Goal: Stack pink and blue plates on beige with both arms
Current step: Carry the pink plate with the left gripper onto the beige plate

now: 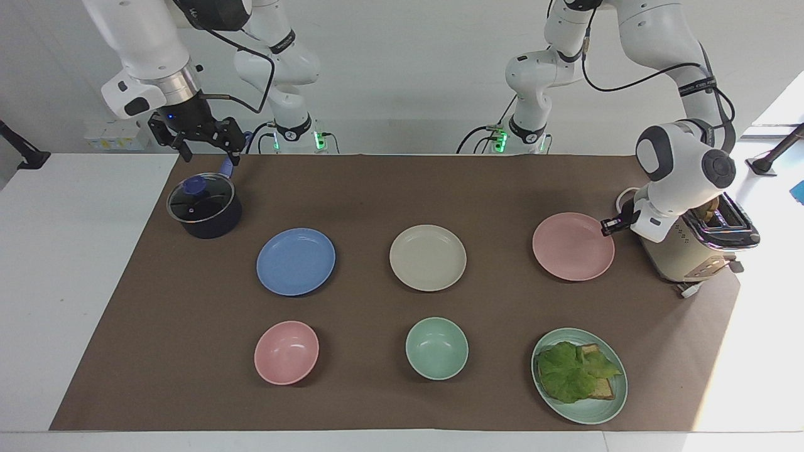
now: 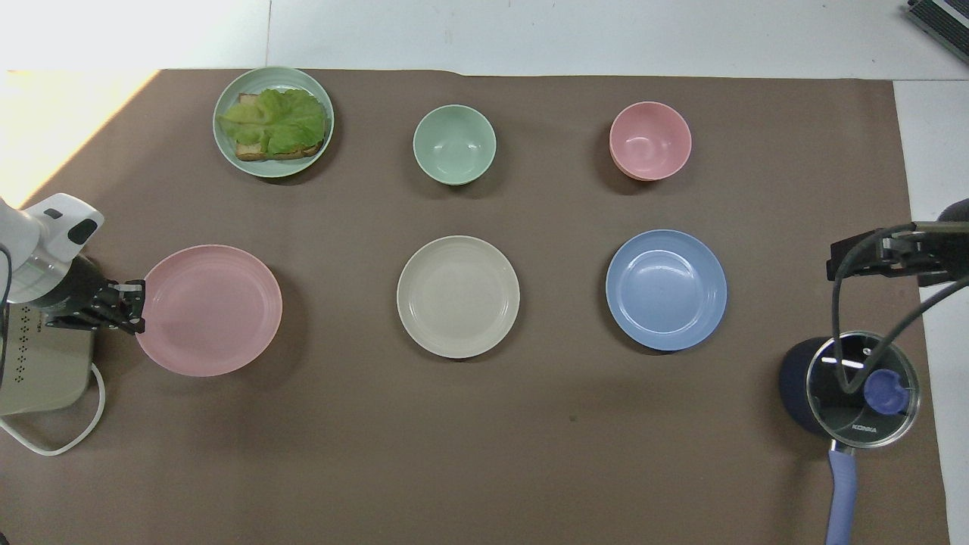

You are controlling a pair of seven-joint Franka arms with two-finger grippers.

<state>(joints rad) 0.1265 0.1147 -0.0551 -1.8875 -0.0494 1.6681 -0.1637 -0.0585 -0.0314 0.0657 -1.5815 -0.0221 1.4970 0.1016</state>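
Observation:
The pink plate (image 1: 573, 246) (image 2: 210, 309) hangs just above the brown mat at the left arm's end, beside the toaster. My left gripper (image 1: 608, 226) (image 2: 136, 306) is shut on its rim at the toaster side. The beige plate (image 1: 428, 257) (image 2: 458, 296) lies flat in the middle of the mat. Toward the right arm's end, in the same row, rests the blue plate (image 1: 296, 261) (image 2: 665, 289). My right gripper (image 1: 210, 154) (image 2: 855, 253) waits open in the air over the dark pot, holding nothing.
A dark pot with a glass lid (image 1: 204, 207) (image 2: 855, 386) stands under the right gripper. A cream toaster (image 1: 691, 251) (image 2: 38, 363) sits by the left gripper. Farther from the robots are a pink bowl (image 1: 286, 352), a green bowl (image 1: 436, 348) and a green plate (image 1: 584, 414) with lettuce toast.

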